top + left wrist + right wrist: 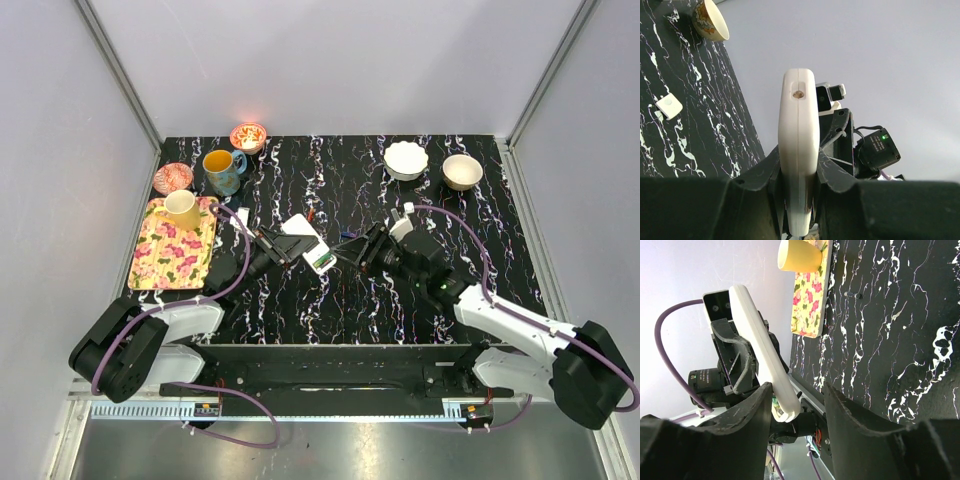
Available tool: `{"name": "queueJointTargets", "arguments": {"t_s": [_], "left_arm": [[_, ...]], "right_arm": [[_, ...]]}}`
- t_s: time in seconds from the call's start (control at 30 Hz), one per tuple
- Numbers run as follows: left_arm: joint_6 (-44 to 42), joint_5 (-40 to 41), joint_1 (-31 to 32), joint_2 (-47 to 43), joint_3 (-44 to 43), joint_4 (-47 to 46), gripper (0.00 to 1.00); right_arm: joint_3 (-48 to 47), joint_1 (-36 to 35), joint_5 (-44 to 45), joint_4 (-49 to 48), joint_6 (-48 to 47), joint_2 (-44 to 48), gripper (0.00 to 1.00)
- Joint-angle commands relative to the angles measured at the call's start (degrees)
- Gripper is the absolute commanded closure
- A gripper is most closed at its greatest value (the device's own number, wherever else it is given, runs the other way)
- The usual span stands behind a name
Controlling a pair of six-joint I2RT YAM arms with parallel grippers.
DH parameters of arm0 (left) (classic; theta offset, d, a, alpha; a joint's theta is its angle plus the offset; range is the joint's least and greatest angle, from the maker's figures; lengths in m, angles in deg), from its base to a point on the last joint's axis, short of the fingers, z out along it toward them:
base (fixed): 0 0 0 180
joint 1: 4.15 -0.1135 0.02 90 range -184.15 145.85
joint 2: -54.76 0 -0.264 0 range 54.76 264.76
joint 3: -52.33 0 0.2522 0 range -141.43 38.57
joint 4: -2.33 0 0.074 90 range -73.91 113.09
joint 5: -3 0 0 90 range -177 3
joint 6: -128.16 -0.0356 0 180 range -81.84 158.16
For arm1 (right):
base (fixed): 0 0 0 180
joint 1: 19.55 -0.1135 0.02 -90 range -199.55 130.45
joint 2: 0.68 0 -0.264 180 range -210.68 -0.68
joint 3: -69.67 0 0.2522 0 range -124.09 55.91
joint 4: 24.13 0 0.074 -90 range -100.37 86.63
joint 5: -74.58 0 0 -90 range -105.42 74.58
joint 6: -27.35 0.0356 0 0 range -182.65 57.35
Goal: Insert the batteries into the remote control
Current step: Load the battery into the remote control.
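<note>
Centrally, left fingers [757, 177] clamp the remote control [798, 150] — right fingers [852, 420] gape beside it, floral tray [170, 255] well aside.

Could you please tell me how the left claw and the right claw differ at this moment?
The left claw is shut on the remote control, while the right claw is open and holds nothing. In the top view, the left claw reaches in from the remote's left side and the right claw from its right, with its fingers spread near the remote's end. Both have black fingers and meet over the middle of the table.
</note>
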Motion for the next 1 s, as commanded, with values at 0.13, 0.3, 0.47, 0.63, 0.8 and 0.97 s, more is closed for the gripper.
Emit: {"name": "queueJointTargets", "arguments": {"t_s": [0.13,0.3,0.47,0.63,0.8,0.97], "left_arm": [[1.5,2.7,0.2,-1.3,-6.3,-14.2,1.00],[1.5,3.1,0.2,-0.7,-8.1,-13.6,1.00],[2.2,3.1,0.2,0.0,-9.0,-13.9,1.00],[2.6,3.6,0.3,0.2,-9.6,-14.0,1.00],[2.2,4.8,0.3,-0.5,-9.2,-13.3,1.00],[1.8,6.3,0.5,-1.4,-8.5,-11.0,1.00]], "right_arm": [[-1.5,-0.7,-5.4,5.1,-4.1,-2.8,0.51],[-2.3,-0.7,-5.5,7.6,-6.2,-2.8,0.51],[-2.0,-0.7,-5.6,8.7,-6.9,-2.8,0.52],[-2.0,-0.7,-6.6,7.9,-7.0,-3.9,0.52],[-2.2,-0.8,-7.2,7.4,-7.5,-4.7,0.52],[-2.1,-0.7,-7.9,6.6,-7.4,-4.5,0.49]]}}
